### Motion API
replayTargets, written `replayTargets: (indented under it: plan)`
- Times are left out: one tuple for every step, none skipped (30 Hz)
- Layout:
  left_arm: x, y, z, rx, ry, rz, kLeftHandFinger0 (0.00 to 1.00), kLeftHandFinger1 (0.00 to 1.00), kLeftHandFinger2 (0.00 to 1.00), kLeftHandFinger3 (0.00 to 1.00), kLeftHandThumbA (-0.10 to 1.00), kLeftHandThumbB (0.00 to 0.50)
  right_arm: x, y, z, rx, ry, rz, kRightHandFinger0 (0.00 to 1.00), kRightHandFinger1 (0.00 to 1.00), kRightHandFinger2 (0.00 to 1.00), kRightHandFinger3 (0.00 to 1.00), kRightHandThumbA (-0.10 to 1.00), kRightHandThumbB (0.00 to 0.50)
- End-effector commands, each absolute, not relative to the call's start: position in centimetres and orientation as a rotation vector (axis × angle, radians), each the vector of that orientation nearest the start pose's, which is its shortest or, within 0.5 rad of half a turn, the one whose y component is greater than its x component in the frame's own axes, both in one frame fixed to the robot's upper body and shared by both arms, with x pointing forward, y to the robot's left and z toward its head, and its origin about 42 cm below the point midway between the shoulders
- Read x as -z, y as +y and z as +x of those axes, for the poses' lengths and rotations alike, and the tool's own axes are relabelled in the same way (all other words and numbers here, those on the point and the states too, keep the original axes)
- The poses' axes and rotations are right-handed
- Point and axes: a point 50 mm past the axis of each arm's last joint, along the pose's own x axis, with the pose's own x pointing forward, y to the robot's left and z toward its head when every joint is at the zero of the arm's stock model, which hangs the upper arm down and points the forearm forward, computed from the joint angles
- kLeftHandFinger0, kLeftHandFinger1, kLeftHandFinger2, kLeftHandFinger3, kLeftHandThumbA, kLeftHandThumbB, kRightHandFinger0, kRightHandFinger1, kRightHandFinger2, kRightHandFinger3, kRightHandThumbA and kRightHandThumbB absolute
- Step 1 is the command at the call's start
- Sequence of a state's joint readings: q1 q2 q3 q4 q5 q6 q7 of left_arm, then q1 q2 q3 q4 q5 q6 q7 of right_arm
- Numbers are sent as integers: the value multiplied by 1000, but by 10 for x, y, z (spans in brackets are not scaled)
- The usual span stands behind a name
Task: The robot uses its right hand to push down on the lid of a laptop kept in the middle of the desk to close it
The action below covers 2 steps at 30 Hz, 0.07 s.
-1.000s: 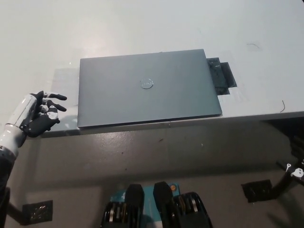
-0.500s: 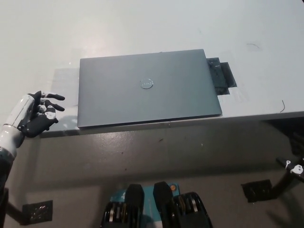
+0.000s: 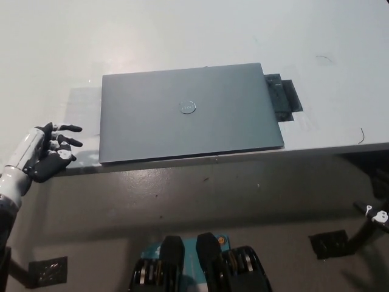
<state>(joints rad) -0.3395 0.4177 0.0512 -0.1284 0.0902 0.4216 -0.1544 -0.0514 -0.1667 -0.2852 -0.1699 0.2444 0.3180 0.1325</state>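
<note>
Nearest, at the far right edge, only a sliver of the right hand (image 3: 378,218) is showing below the desk (image 3: 340,36); its fingers cannot be told. At the near left, the left hand (image 3: 48,152) is hanging half-curled, holding nothing. Farther in, mid-desk, the laptop (image 3: 188,112) is lying with its lid already flat, so the closing looks done; next is likely just resting.

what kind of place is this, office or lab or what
Probably a lab or test workspace: a plain white desk holding only a closed grey laptop, black tape patches beside it, and a bare grey floor.
</note>
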Motion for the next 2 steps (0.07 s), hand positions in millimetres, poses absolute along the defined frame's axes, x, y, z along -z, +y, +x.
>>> replayTargets:
  plan:
    - [-259, 326, 374, 15, -98, 498, 428, 476, 581, 689, -100, 0, -169, -327, 291, 81, -38, 63, 904, 830, 815, 987, 1000, 244]
    - [-258, 327, 374, 17, -98, 496, 432, 478, 583, 691, -100, 0, -169, -327, 291, 82, -38, 64, 902, 829, 815, 986, 1000, 243]
